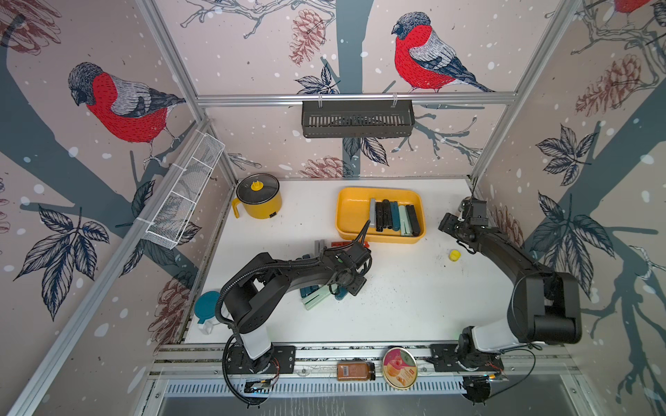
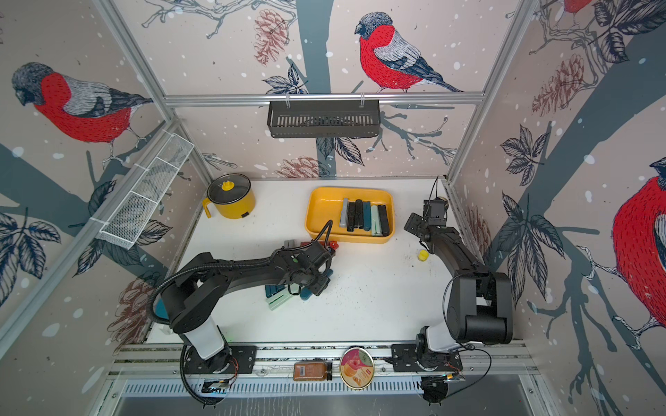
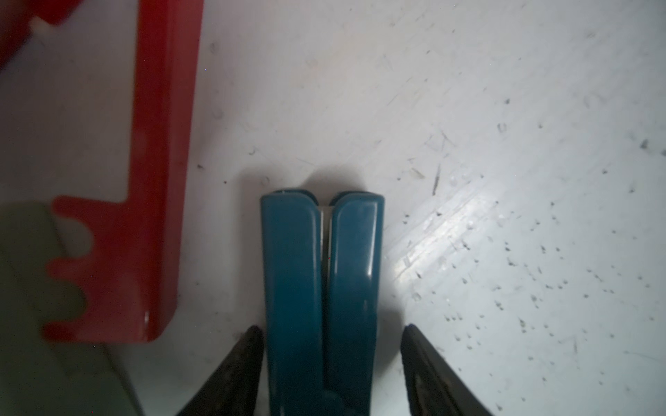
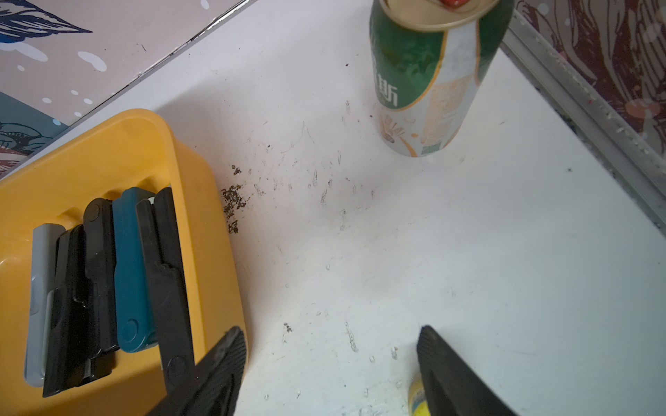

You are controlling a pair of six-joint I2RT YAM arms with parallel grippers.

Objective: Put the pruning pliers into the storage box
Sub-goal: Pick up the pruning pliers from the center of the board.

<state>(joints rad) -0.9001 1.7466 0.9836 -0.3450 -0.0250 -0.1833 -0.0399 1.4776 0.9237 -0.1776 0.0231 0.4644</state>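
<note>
The left gripper [image 3: 331,327] sits low at the table [image 3: 504,180]. Its jaws are half-wide and set either side of closed teal pliers [image 3: 320,270] that lie flat. One finger [image 3: 245,360] is at the tool's edge, perhaps touching. The other stands clear of it, so nothing is gripped. Red pliers [image 3: 162,180], spread open with teeth showing, lie just beside. In both top views this gripper is at a small heap of mint and teal pliers [image 1: 315,297] near the table's middle. The box [image 1: 351,210] stands far, right of centre, and holds a row of six pliers [image 1: 394,218]: grey, black, teal and mint. The right gripper [image 4: 331,360] hangs wide and empty just right of the box, near a yellow cap [image 1: 454,255].
</note>
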